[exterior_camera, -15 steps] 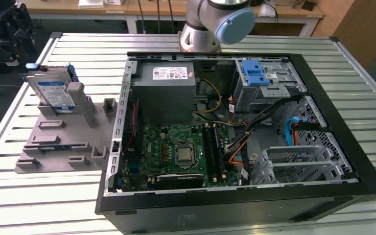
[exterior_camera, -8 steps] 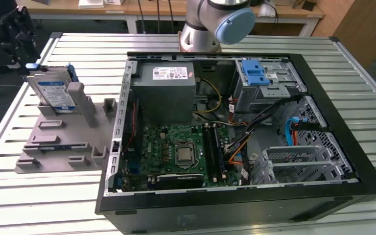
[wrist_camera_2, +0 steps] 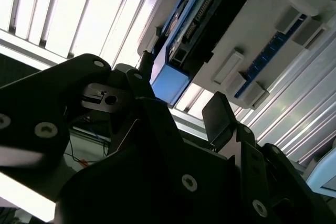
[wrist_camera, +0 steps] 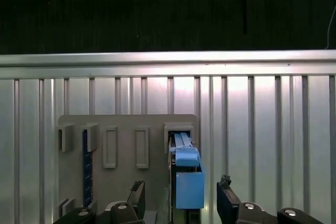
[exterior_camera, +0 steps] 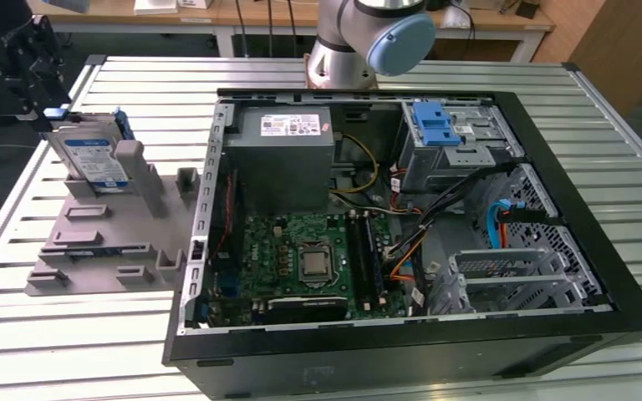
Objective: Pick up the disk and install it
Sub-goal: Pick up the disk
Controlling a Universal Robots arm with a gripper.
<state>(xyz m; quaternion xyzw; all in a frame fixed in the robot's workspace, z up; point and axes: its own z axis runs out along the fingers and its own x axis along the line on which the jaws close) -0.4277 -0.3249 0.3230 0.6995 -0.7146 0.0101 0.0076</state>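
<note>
While the blue-framed silver rectangular disk (exterior_camera: 89, 159) stands in a grey plastic holder (exterior_camera: 104, 251), black jaws flank it. They are released.

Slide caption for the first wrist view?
Open gripper with a finger on either side of the blue-handled disk, which stands in a grey holder on the slatted metal table.

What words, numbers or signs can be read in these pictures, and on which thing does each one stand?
No text can be read with certainty.
White-and-blue label on the disk: print is there, too small to read.
White sticker on the power supply: print is there, too small to read.
Markings on the motherboard: too small to read.
Both wrist views: no text to be seen.
</note>
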